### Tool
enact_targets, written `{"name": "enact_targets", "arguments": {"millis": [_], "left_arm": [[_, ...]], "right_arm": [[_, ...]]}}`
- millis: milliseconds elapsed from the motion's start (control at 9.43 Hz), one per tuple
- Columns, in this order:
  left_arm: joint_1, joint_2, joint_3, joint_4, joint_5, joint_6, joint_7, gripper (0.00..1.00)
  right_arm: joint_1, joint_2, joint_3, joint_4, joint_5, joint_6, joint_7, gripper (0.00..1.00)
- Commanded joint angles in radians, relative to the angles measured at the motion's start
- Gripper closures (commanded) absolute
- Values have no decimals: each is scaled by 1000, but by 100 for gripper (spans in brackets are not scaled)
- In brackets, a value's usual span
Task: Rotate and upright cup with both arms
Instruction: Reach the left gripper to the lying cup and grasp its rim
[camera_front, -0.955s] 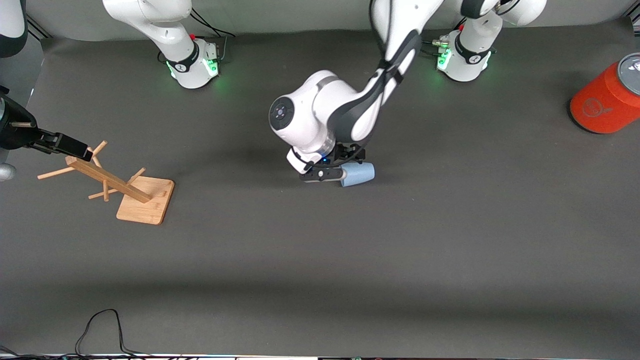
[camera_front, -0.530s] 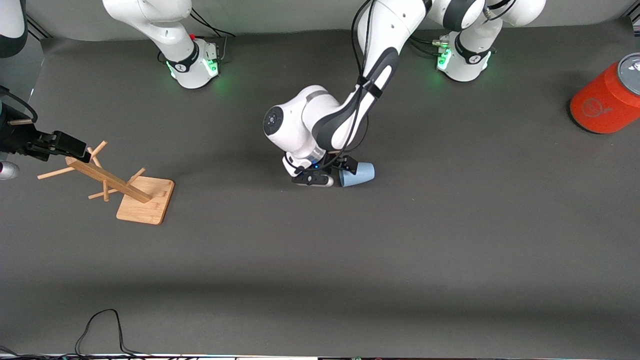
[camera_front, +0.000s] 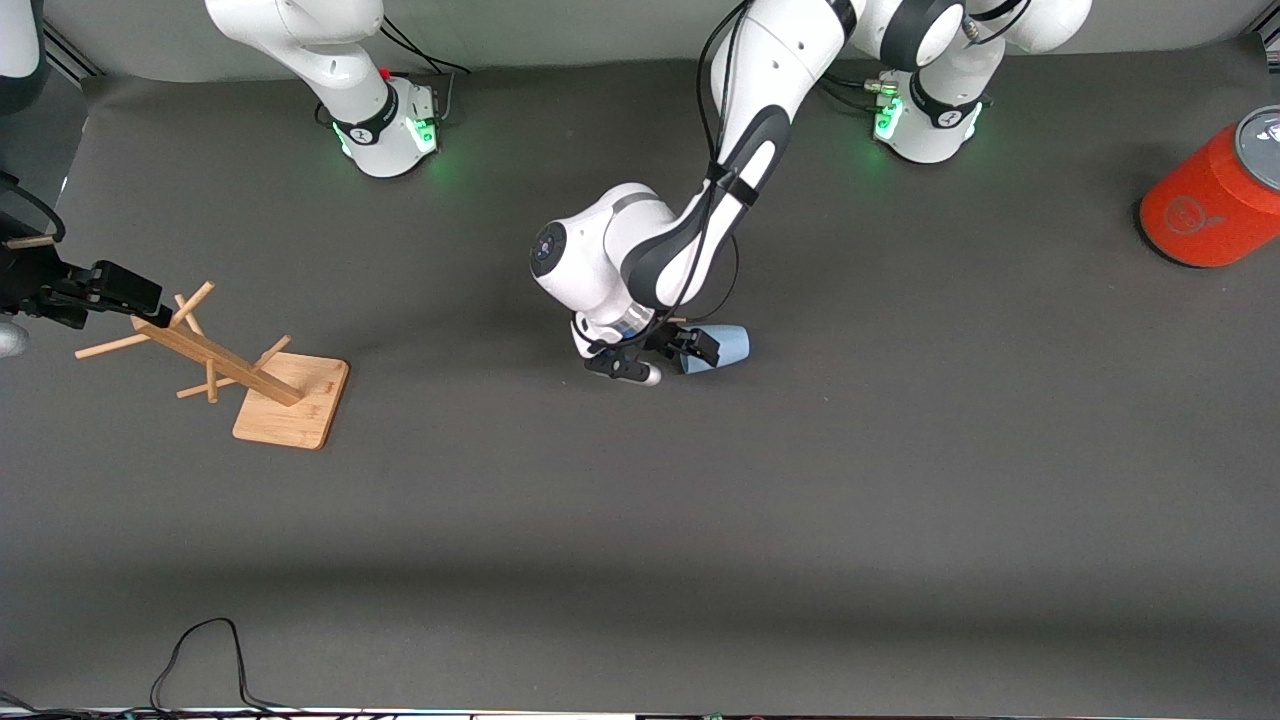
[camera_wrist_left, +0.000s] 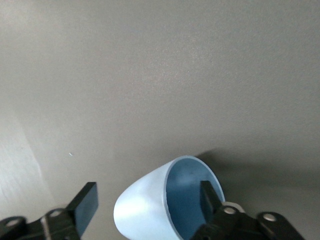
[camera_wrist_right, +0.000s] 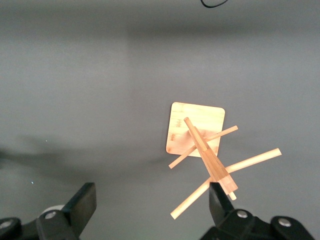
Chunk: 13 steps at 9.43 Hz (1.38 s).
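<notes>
Grey table (camera_front: 900, 500), cup (camera_front: 725, 346), wooden rack (camera_front: 290, 400), orange can (camera_front: 1210, 205)

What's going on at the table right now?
The left tool is down at the cup, which lies on its side mid-table; one finger is inside the mouth and the other outside the wall, jaws apart. The right tool is open, up over the wooden peg rack at the right arm's end, holding nothing.

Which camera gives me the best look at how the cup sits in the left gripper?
The left wrist view. It shows the cup lying on its side, one finger inside the mouth and the other outside the wall, not yet pinching. The front view shows the cup partly covered by the left gripper. The right wrist view shows no cup.
</notes>
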Motion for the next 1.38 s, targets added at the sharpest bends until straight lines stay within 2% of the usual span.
{"name": "enact_targets", "arguments": {"millis": [0, 106, 212, 318, 424, 636, 848, 955, 1061, 1273], "left_arm": [[-11, 10, 11, 10, 45, -22, 46, 23], [-11, 10, 11, -4, 48, -21, 50, 33], [-12, 10, 11, -6, 58, -21, 54, 58], [-12, 10, 11, -6, 60, -22, 62, 92], [-17, 10, 11, -6, 65, -25, 65, 100], [-15, -2, 14, 0, 69, -50, 92, 100], [10, -42, 32, 89, 57, -172, 206, 100], [58, -62, 37, 146, 49, -223, 268, 100], [128, -108, 31, 163, 11, -239, 301, 100], [243, -252, 32, 149, -128, -234, 316, 100]], "right_arm": [[-2, -28, -6, -28, 17, 16, -29, 0], [12, -28, -7, -30, 15, 16, -30, 0], [38, -29, -18, -30, 9, 16, -30, 0], [52, -29, -35, -30, 9, 18, -30, 0], [52, -29, -35, -30, 9, 18, -30, 0], [52, -29, -35, -30, 10, 20, -36, 0], [52, -29, -38, -31, 10, 18, -58, 0], [50, -29, -38, -30, 10, 18, -58, 0], [50, -29, -38, -31, 10, 15, -56, 0], [47, -26, -38, -24, 13, 12, -47, 0]]}}
